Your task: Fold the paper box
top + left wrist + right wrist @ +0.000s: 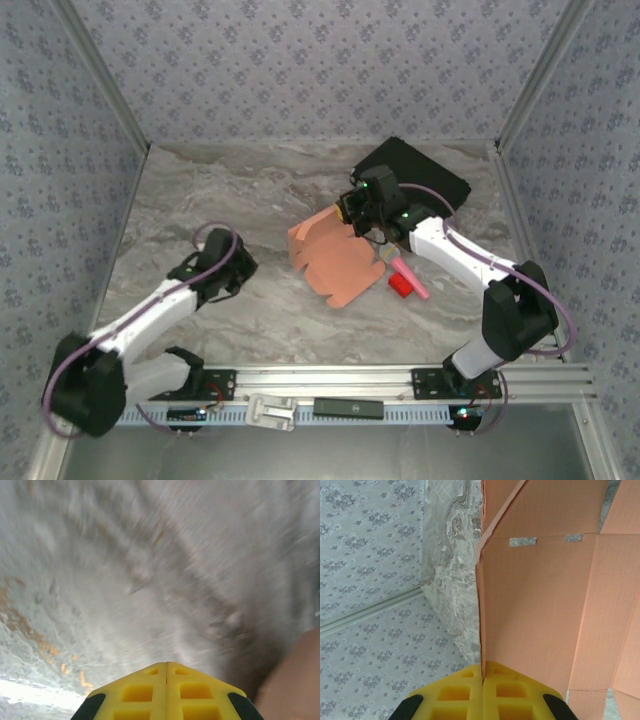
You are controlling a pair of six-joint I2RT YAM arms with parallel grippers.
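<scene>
Pinching the paper box (535,605) panel is the right claw (483,674).

paper box (335,262) | salmon-orange die-cut sheet, flaps and slots, unfolded | lies on tabletop (250,200) right of centre | one panel raised, edge in right pincer (483,669)

A small red block (400,285) lay just beside a pink stick (415,282) on the gray table (230,200). A black case (425,170) sat farther back.

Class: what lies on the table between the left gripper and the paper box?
Nothing: the top view shows bare marbled table between the left gripper and the paper box.
</scene>
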